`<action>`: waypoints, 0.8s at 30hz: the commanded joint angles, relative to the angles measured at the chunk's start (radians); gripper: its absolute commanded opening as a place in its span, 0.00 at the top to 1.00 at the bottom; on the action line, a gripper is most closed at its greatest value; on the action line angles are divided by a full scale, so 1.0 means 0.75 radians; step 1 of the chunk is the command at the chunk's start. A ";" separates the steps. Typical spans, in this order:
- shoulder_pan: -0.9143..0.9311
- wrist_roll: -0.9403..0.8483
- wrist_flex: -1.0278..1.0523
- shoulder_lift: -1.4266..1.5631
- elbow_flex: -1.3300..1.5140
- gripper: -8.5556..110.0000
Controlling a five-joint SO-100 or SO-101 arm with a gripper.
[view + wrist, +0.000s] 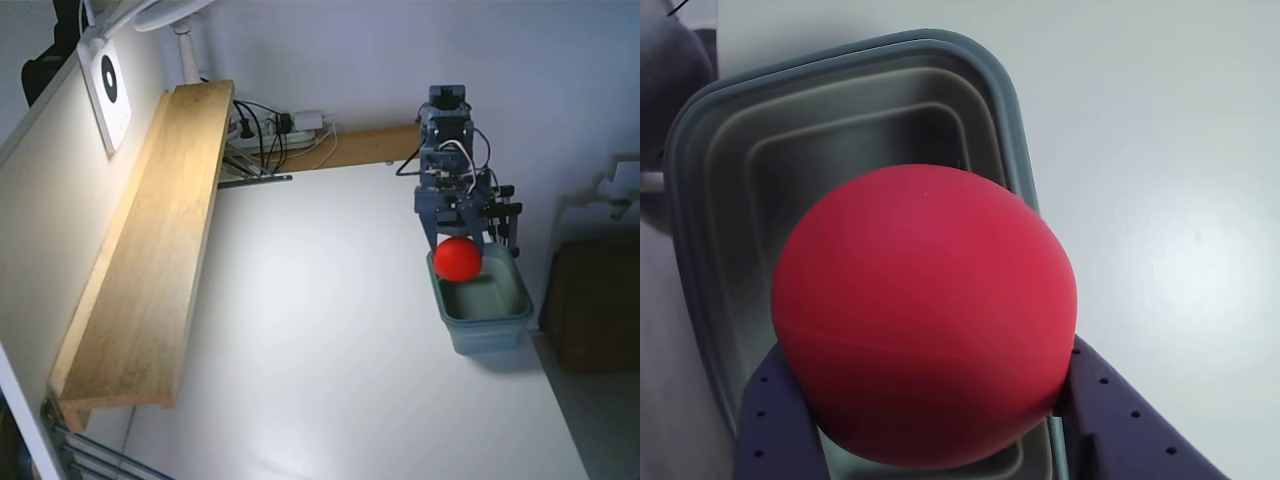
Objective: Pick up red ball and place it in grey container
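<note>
Fixed view: one red ball (459,258), held in the air over the near-arm end of one grey container (481,305) on the white counter (330,330). One gripper (459,240), pinching the ball. One wooden shelf (150,250) along the wall. No legible writing.

Wrist view: one ball (925,315), clamped between two dark fingers (780,425); the container's (700,200) stepped interior lies below. No labels visible.

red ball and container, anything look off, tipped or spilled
Nothing stands out. The red ball sits clamped between the gripper's two fingers, held over the grey container. The container stands upright on the white table and looks empty in the wrist view. No spill or damage shows.
</note>
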 commanded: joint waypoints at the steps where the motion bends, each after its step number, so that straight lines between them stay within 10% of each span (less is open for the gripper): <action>1: -0.047 0.002 0.011 0.024 -0.043 0.73; 24: -0.087 0.002 0.011 0.024 -0.043 0.61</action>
